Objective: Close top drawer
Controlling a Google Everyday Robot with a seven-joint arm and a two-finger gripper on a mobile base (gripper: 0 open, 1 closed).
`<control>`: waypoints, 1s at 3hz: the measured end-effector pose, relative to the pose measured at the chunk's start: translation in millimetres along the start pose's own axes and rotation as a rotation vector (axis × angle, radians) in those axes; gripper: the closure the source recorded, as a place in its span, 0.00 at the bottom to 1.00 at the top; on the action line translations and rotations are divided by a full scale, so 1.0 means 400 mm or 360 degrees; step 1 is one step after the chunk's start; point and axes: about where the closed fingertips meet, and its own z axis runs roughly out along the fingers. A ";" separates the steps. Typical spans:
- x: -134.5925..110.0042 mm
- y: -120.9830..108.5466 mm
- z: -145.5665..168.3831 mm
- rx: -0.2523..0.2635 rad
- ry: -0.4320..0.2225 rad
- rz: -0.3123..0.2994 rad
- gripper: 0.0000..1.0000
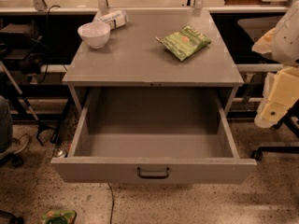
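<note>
The top drawer [154, 169] is a wide grey metal drawer, pulled far out of the cabinet toward me. Its inside [152, 143] shows no contents. A small dark loop handle [153, 173] sits at the centre of its flat front. The lower drawers are hidden under it. My gripper [274, 104] is the cream-coloured piece at the right edge of the view. It hangs beside the cabinet's right side, higher than the drawer and apart from it. It holds nothing that I can see.
On the cabinet top [140, 64] stand a white bowl [94, 34], a green snack bag [184, 42] and a white packet [113, 18]. A chair base [275, 150] is on the right floor. A cable [111, 202], a green object [58, 216] and a shoe [11, 146] lie on the floor.
</note>
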 end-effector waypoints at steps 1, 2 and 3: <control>0.000 0.000 0.000 0.0000 0.0000 0.0000 0.00; 0.012 0.022 0.042 -0.0050 0.0006 0.0037 0.00; 0.044 0.115 0.195 -0.0202 0.0038 0.0186 0.00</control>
